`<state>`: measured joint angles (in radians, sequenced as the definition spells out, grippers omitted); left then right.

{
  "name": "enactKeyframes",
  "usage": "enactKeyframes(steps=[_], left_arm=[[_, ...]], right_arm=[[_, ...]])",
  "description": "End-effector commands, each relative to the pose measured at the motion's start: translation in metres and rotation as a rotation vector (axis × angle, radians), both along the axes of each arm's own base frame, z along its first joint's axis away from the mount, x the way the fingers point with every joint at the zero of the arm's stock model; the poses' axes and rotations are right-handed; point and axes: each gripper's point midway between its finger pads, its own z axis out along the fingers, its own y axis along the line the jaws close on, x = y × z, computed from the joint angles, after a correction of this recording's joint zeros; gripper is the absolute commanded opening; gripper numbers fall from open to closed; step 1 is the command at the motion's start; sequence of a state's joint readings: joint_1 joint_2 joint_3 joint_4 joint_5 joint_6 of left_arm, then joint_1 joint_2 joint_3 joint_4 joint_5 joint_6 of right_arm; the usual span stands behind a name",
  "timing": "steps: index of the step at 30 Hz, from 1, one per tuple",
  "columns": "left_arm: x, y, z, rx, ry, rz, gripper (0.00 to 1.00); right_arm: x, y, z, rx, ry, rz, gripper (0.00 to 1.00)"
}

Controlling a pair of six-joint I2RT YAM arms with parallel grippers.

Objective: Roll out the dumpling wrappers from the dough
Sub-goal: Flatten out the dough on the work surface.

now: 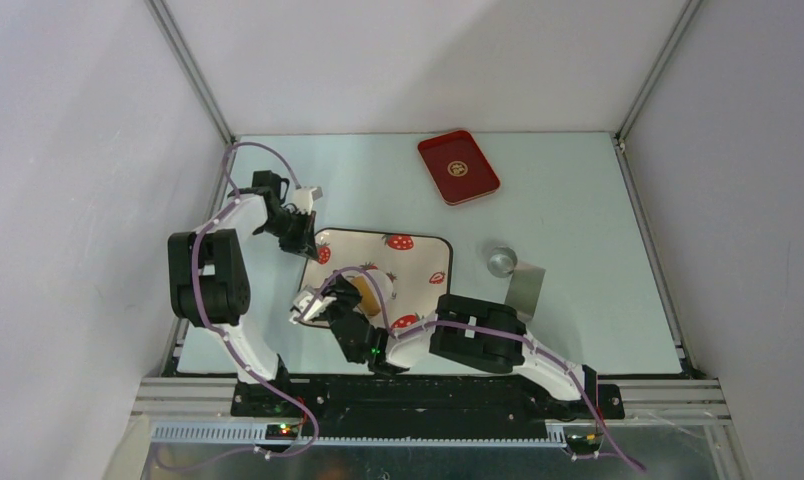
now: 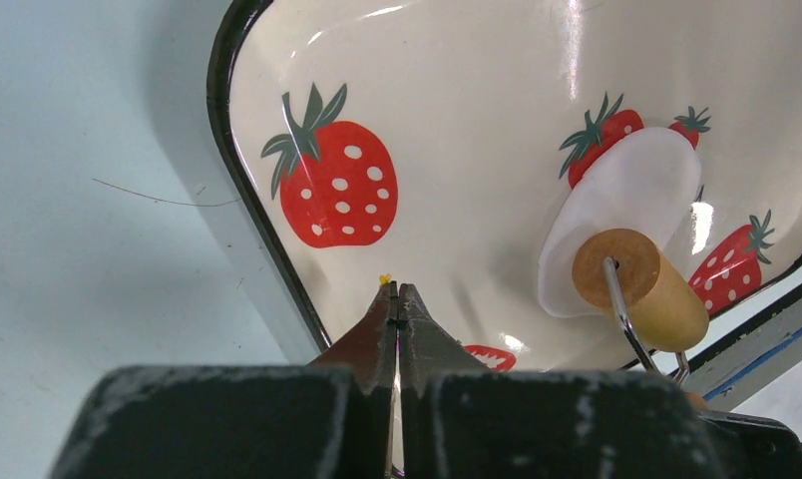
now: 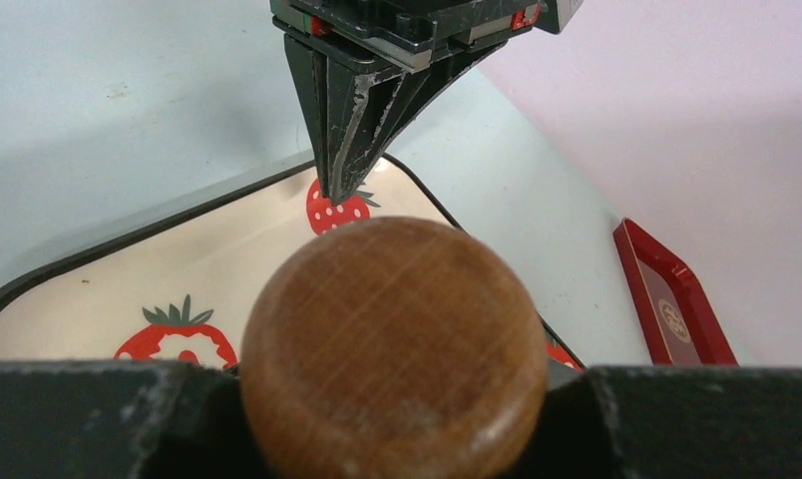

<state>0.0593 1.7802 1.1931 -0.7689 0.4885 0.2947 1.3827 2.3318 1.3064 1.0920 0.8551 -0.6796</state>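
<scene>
One dumpling wrapper (image 2: 631,200), thin, white and flat, uneven at the edge, in the near half of the strawberry-print tray (image 2: 247,190), partly over a printed strawberry

Right on top of it, at its near edge, a small wooden roller (image 2: 641,289) on a bent wire frame, touching the dough

At the other end of that frame, a round wooden handle (image 3: 394,344), clamped between the two fingers of the right end effector (image 1: 356,308); jaws partway apart, held there by the handle's width

At the tray's far left corner, the left end effector (image 2: 397,289), jaws pressed fully together with nothing between them, tips pointing down just inside the black rim, beside a large printed strawberry; resting on the tray's surface or just above it, cannot tell

Under and around the tray, pale tabletop (image 1: 578,200)

Just right of the tray, a small silvery round cup (image 1: 500,261), and touching or nearly touching it on the near side, a flat grey sheet (image 1: 526,290)

Well apart, toward the far edge, a red tray (image 1: 459,167) with a gold emblem at its middle, set at an angle to the tabletop's edges
</scene>
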Motion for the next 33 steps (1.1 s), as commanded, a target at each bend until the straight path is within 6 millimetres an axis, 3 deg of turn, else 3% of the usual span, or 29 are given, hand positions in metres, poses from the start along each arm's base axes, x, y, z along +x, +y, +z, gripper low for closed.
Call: enactKeyframes(steps=[1,33], left_arm=[[0.006,0.0,0.007,-0.003,-0.028,0.011,0.0],[0.006,0.0,0.011,-0.005,-0.039,0.014,0.0]], right_arm=[[0.006,-0.004,-0.013,0.04,0.034,-0.008,0.0],[0.035,-0.033,-0.035,0.035,0.103,-0.074,0.0]])
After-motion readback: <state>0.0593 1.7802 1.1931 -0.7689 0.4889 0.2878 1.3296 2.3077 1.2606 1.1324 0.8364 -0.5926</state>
